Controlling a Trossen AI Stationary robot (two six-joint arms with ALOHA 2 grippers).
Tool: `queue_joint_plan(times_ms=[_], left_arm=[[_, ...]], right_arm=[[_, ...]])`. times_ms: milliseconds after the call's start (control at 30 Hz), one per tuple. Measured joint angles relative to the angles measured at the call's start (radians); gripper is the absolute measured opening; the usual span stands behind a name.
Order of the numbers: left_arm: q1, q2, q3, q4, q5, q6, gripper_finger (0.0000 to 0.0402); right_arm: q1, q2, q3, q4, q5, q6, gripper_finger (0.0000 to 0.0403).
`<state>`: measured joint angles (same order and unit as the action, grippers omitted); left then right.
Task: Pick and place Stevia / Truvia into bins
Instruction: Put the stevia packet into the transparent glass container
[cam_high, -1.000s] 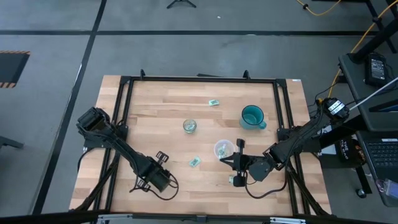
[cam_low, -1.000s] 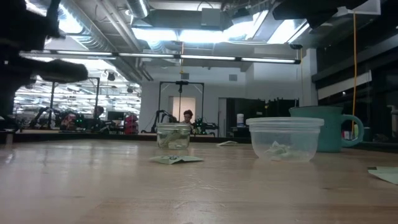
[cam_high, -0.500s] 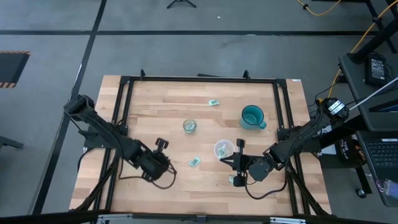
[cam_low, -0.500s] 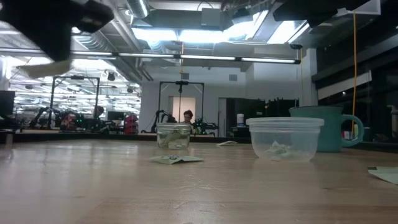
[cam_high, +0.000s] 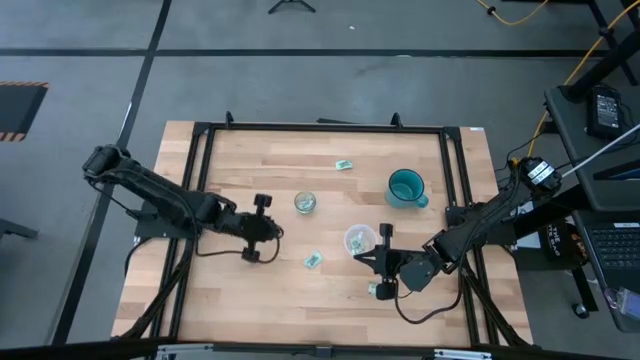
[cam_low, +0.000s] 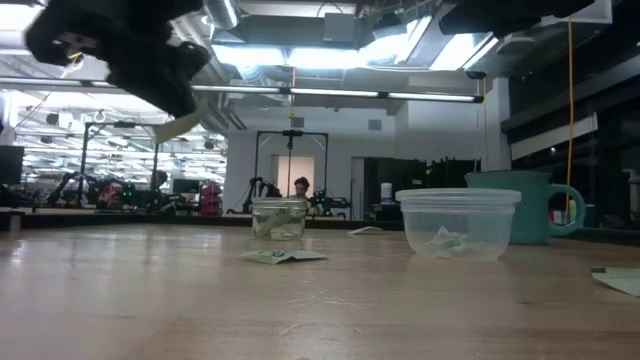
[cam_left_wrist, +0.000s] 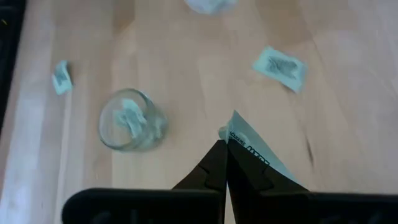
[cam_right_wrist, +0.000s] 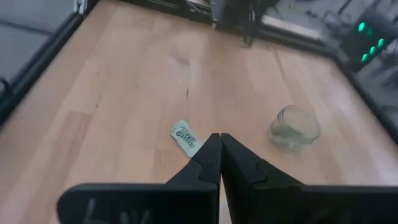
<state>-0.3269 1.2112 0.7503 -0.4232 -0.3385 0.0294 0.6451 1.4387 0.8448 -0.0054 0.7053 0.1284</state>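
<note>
1. The left gripper (cam_high: 268, 229) hangs over the wooden table (cam_high: 250, 170), to the left of the small glass jar (cam_high: 305, 203) and clear of the surface.
2. Its fingers (cam_left_wrist: 214, 163) are pressed together on a light green sweetener packet (cam_left_wrist: 252, 149), which juts out sideways from between the tips; the low view shows the same packet (cam_low: 180, 126) held up in the air under the dark gripper (cam_low: 165, 85).
3. The glass jar (cam_left_wrist: 129, 119) already holds crumpled packets and stands upright ahead of the left gripper.
4. A loose packet (cam_high: 314, 260) lies flat on the table between the jar and the near edge, just left of the clear plastic cup (cam_high: 359, 240).
5. The plastic cup (cam_low: 458, 224) also has packet material in its bottom.
6. Another packet (cam_high: 345, 163) lies farther back, left of the teal mug (cam_high: 406, 187).
7. The right gripper (cam_high: 385, 262) waits high above the table near its front right, fingers (cam_right_wrist: 217, 155) closed with nothing seen between them.
8. One more packet (cam_high: 379, 290) rests on the table beside the right gripper's body.
</note>
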Motion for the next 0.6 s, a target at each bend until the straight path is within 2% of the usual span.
queue_joint_plan(times_ms=[100, 300, 467, 600], left_arm=[[0.047, -0.006, -0.009, 0.039, 0.02, 0.019, 0.0002], [0.154, 0.017, -0.009, 0.163, 0.053, 0.022, 0.0002], [0.259, 0.032, -0.009, 0.238, 0.153, 0.071, 0.0002], [0.329, 0.032, -0.009, 0.257, 0.159, 0.097, 0.0002]], right_arm=[[-0.016, 0.0, 0.0, 0.01, 0.0, -0.077, 0.0013], [-0.069, -0.011, 0.0, 0.003, -0.012, -0.125, 0.0013], [-0.12, -0.078, 0.0, -0.047, -0.186, -0.138, 0.0004], [-0.143, -0.125, 0.0, -0.097, -0.203, -0.132, 0.0006]])
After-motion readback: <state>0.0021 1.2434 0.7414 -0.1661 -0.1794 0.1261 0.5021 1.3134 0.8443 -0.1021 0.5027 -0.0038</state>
